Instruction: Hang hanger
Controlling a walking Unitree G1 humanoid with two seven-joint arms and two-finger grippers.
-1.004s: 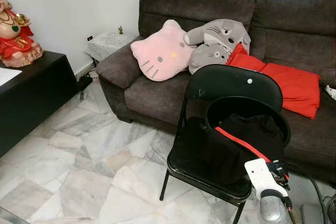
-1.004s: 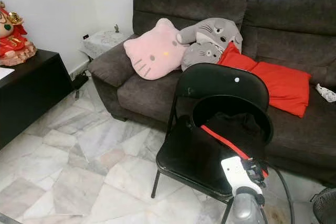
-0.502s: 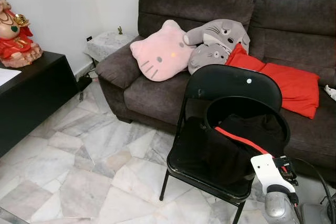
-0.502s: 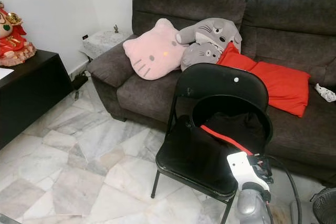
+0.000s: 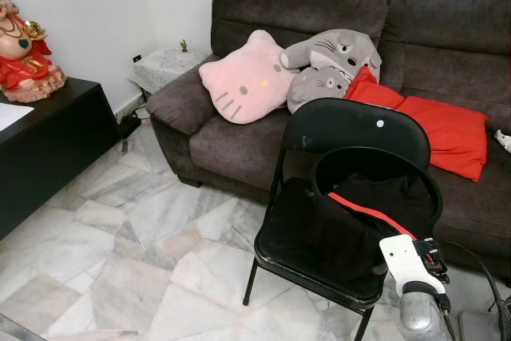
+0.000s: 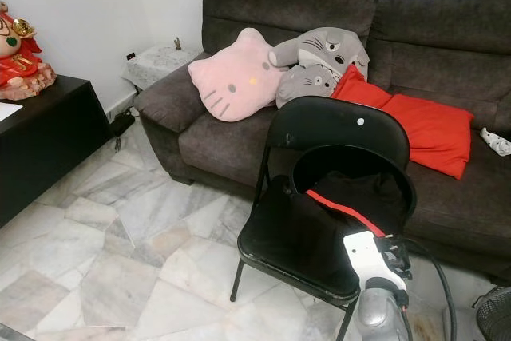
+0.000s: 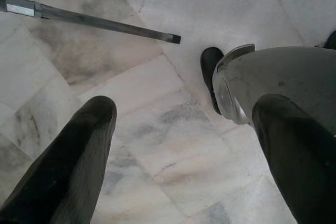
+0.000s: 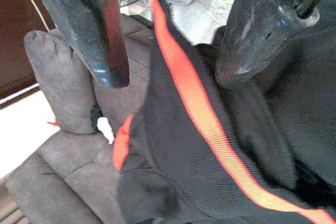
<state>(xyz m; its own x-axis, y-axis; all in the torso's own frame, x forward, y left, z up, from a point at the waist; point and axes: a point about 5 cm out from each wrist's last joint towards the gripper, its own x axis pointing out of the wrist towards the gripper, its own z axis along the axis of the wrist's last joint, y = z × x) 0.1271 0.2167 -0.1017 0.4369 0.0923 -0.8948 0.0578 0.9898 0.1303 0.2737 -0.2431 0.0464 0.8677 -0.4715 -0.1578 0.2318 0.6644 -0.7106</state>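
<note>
No text, label, brand, number or sign can be read anywhere in these views.

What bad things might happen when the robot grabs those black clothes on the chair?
The black garment with the red stripe lies bunched on the folding chair, so the right gripper, open just above it, might pinch only a loose fold and let it slip. Pulling could perhaps snag the cloth on the chair back and tip the light chair. A cable near the right arm might catch.
</note>
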